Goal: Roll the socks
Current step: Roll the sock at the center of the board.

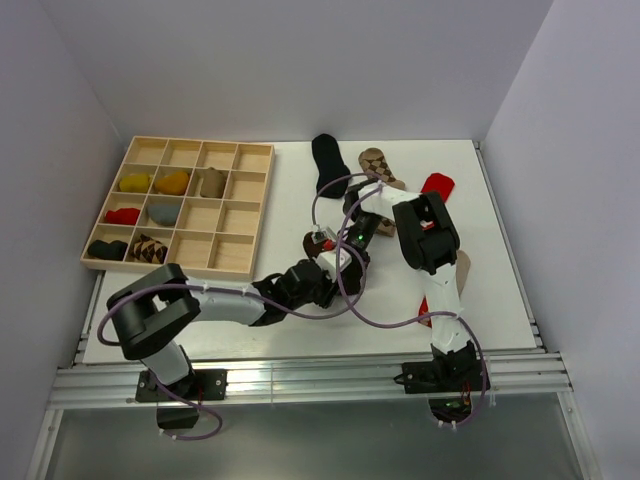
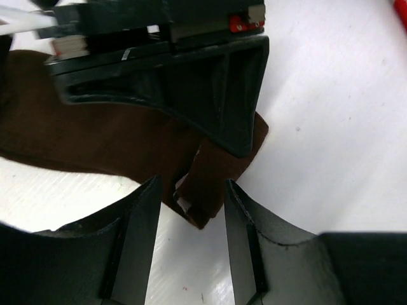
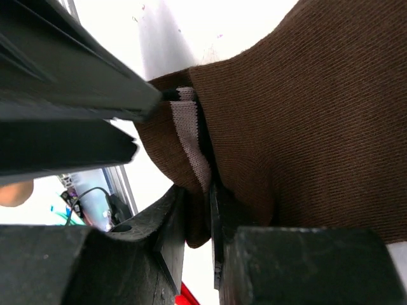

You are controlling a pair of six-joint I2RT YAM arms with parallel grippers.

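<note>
A dark brown sock (image 1: 313, 243) lies at the table's middle. My right gripper (image 1: 352, 232) is shut on a folded edge of it; the right wrist view shows the fold with its pale stripe (image 3: 191, 140) pinched between the jaws (image 3: 197, 190). My left gripper (image 1: 330, 262) is open, and its fingers (image 2: 192, 184) straddle the folded end of the same sock (image 2: 127, 140) without closing on it. A black sock (image 1: 328, 163), a brown argyle sock (image 1: 378, 165) and a red sock (image 1: 437, 184) lie at the back. A tan sock (image 1: 461, 275) is partly hidden by the right arm.
A pale wooden grid tray (image 1: 228, 255) stands at the back left, holding several rolled socks in its left compartments. The two grippers are close together, the right one (image 2: 191, 76) a little lower than the left one's fingers. Walls enclose the table.
</note>
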